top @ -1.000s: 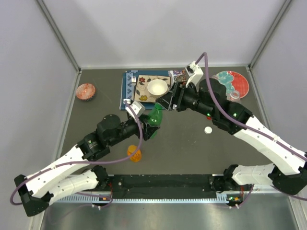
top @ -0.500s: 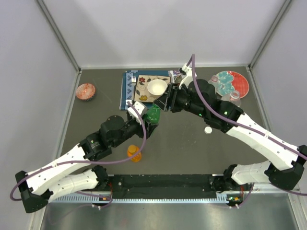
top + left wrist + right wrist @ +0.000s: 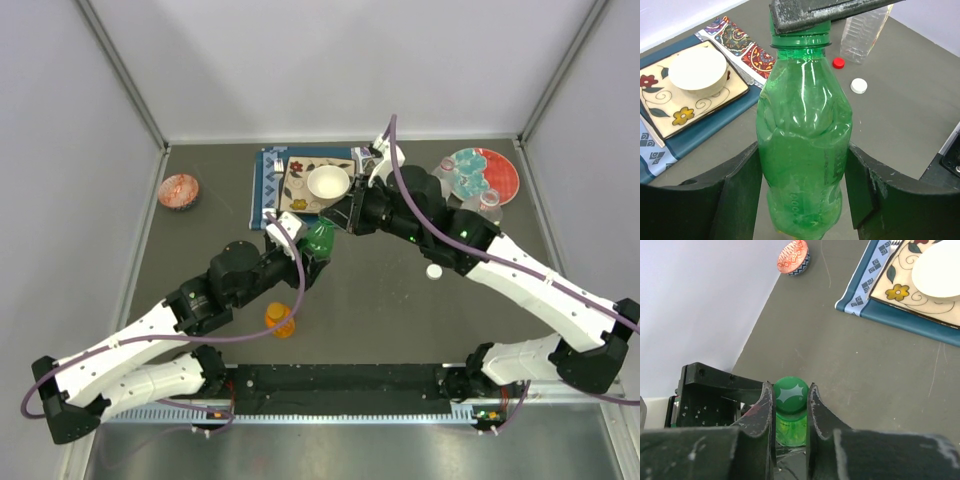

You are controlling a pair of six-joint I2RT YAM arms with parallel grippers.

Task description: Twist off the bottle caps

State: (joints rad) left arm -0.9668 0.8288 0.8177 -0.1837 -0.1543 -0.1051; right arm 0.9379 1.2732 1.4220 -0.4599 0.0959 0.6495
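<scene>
Bottle in grasp: green bottle (image 3: 802, 140), caught between both sets of fingers, body in one set and top in the other.
Left fingers (image 3: 742, 195): clamped on the lower body of the green bottle, one black pad pressed flat against each flank.
Right fingers (image 3: 761, 407): closed on the green cap (image 3: 790, 394), touching it on both sides, directly above the left fingers' hold.
Green cap: seated on the bottle neck, star-marked top facing the right wrist camera; hidden under a right finger in the left wrist view.
Beyond the right fingers: black wrist block of the left arm just past the cap; much farther off, close to the wall, a red patterned bowl (image 3: 793, 256).
To the right of the left fingers: white cap (image 3: 858, 86) and red cap (image 3: 839, 63), both loose on the grey surface (image 3: 900, 100) and apart from each other; clear bottle (image 3: 862, 30) just past the red cap, upright or lying not clear.
To the left of the left fingers: white bowl (image 3: 697, 70) resting on a flowered plate (image 3: 660, 117), plate on a blue patterned mat (image 3: 700, 137).
Behind the left fingers: orange bottle (image 3: 280, 319) on the surface just beside the left forearm, apart from the green bottle.
</scene>
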